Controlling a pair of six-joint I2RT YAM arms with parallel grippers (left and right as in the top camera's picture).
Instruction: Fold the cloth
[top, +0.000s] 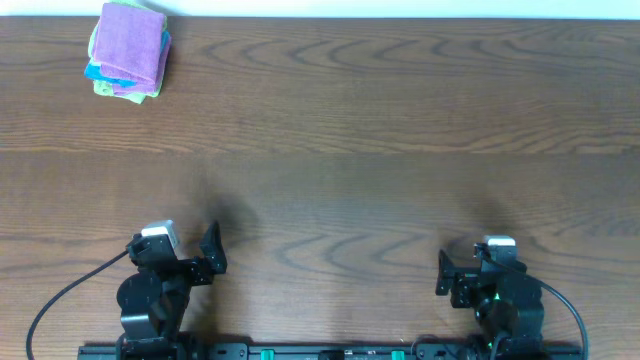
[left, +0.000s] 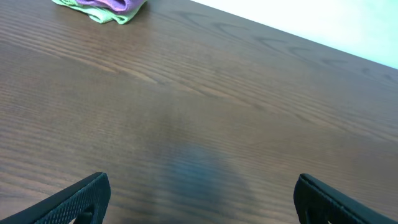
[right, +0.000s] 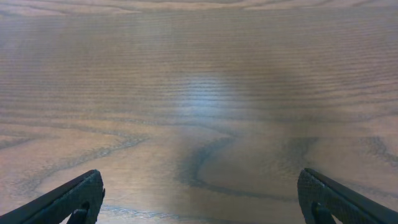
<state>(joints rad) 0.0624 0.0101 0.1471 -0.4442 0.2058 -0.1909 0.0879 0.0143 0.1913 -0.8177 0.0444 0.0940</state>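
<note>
The lilac cloth (top: 131, 45) lies folded on top of a small stack at the table's far left corner. Its edge also shows at the top left of the left wrist view (left: 115, 5). My left gripper (top: 207, 256) is open and empty near the front edge, far from the cloth; its fingers are spread wide in the left wrist view (left: 202, 190) over bare wood. My right gripper (top: 446, 272) is open and empty at the front right, its fingers spread wide in the right wrist view (right: 200, 190).
Under the lilac cloth lie a blue folded cloth (top: 95, 71) and a green folded cloth (top: 104, 89), the green one also in the left wrist view (left: 93, 14). The brown wooden table (top: 340, 150) ends at a white back edge.
</note>
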